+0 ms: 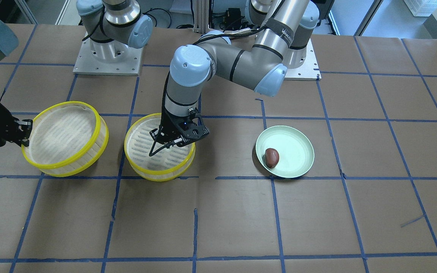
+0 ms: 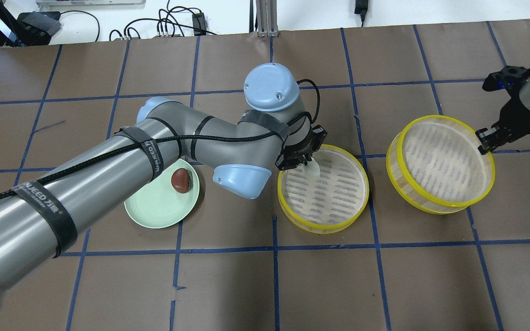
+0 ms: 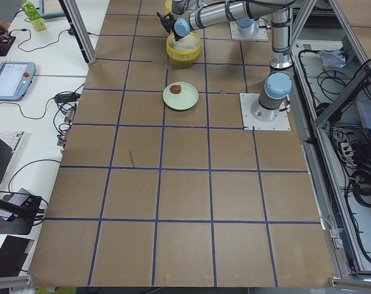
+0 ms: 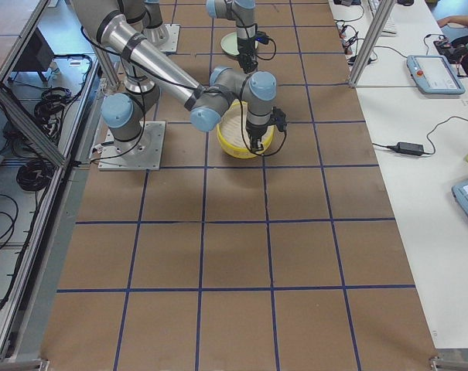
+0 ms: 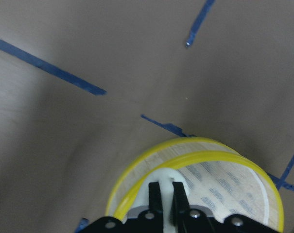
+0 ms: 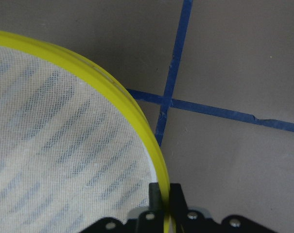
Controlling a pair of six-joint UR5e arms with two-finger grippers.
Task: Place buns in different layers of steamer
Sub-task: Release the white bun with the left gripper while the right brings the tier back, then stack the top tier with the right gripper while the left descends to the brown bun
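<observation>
The white bun (image 2: pixel 314 170) is pinched in the closed left claw (image 5: pixel 165 189), low over one tier (image 2: pixel 322 228); released too high, it could roll against the rim. The right claw (image 6: pixel 164 196) is clamped on the rim of the other tier (image 2: pixel 430 207), which sits tilted and might slip. The brown bun (image 2: pixel 181 179) lies on the plate (image 2: pixel 154 216).

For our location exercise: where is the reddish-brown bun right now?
Overhead view: the reddish-brown bun lies on the pale green plate, left of the nearest steamer tier.
</observation>
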